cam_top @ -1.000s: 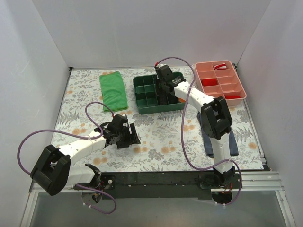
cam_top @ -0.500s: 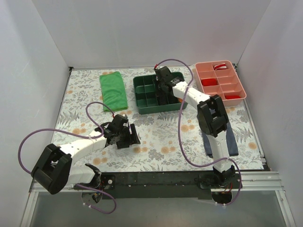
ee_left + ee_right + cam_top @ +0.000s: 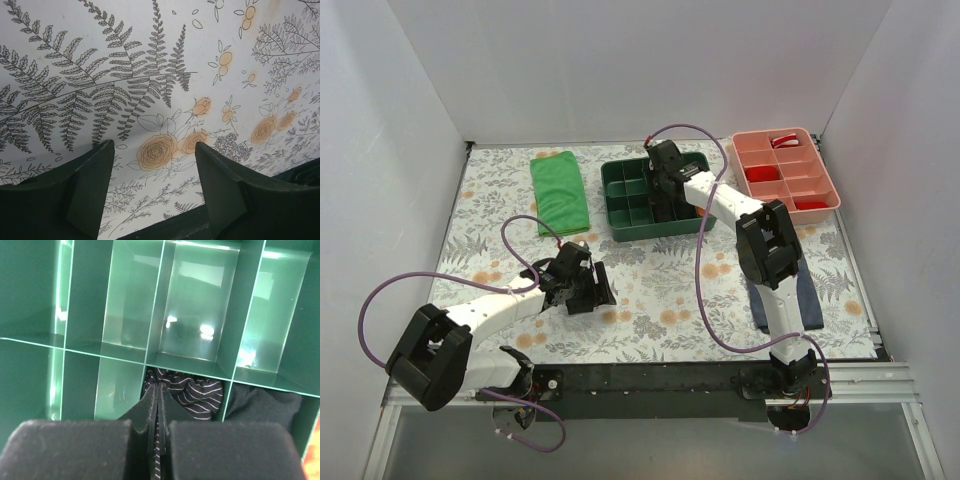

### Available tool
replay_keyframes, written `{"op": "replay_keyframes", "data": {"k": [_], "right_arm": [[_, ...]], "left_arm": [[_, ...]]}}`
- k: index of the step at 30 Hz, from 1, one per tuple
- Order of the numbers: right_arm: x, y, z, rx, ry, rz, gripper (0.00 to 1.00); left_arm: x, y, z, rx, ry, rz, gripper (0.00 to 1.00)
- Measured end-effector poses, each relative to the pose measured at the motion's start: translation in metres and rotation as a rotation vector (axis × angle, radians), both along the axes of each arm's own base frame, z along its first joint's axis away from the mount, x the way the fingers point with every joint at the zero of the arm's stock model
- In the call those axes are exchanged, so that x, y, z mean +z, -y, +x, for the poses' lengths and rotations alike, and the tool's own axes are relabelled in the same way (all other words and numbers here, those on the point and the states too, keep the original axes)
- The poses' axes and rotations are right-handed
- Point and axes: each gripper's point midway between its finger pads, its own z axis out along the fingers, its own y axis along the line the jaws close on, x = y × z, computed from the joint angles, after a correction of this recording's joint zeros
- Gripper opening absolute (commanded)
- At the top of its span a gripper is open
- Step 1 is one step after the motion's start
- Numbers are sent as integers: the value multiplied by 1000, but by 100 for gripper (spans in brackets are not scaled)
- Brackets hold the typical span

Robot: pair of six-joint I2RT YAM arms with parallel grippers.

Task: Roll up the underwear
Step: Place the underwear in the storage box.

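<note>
Right pincer (image 3: 159, 391) clenched on the underwear (image 3: 197, 392): black, pale-striped, bunched in a green tray (image 3: 161, 300) compartment, striping visible only from the right wrist. Left pincer (image 3: 154, 147) released.

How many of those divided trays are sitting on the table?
2. A dark green tray sits at the back, near the middle; a pink tray stands just to its right, by the back right corner. Nothing suggests a hidden third.

Flower-print table (image 3: 660, 290) here: far left lies a folded green cloth (image 3: 559, 192), far middle a dark green divided tray (image 3: 609, 200), far right a pink divided tray (image 3: 770, 133), near right a navy garment (image 3: 807, 300).
</note>
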Motion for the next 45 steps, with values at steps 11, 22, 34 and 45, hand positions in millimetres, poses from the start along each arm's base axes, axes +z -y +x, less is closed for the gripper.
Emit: {"op": "replay_keyframes", "data": {"k": [11,22,34,45], "right_arm": [[27,-3,8,3,48,15,5],[29,3,3,-7,48,3,4],[15,-7,15,-6,37,14,4],[2,-7,10,1,2,6,3]], "left_arm": [[2,-3,-1,4,5,7,65],[3,-4,0,4,10,19,65],[2,-5,0,6,11,21,65],[2,-5,0,5,10,22,64]]}}
